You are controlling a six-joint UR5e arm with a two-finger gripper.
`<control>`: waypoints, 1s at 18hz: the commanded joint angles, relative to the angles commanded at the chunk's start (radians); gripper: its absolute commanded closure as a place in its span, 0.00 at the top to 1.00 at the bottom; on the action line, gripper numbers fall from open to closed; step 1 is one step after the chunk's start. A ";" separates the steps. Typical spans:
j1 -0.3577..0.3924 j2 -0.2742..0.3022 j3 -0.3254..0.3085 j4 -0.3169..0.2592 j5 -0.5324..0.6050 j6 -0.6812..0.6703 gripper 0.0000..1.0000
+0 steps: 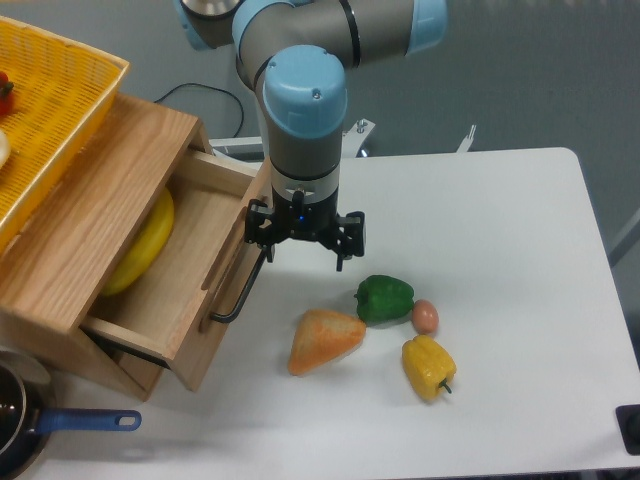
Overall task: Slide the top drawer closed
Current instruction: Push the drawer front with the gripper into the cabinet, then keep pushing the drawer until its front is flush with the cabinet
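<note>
The top drawer (190, 262) of the wooden cabinet (85, 235) is pulled well out toward the right. Its front panel (228, 290) carries a black bar handle (240, 292). A yellow, banana-like object (145, 245) lies inside the drawer. My gripper (305, 250) points down just right of the front panel's upper end. Its jaws stand wide apart and hold nothing. The left finger (268, 245) is at the top end of the handle; I cannot tell if it touches it.
A yellow wicker basket (50, 110) sits on top of the cabinet. On the white table (520, 250) lie a green pepper (383, 298), an orange wedge-shaped item (325, 340), a small peach-coloured item (425, 316) and a yellow pepper (428, 367). A blue-handled pot (20, 425) is at the front left.
</note>
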 joint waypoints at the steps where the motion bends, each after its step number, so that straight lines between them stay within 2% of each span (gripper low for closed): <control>1: -0.006 0.000 0.000 0.000 0.000 -0.006 1.00; 18: -0.081 0.002 -0.005 -0.015 0.000 -0.057 1.00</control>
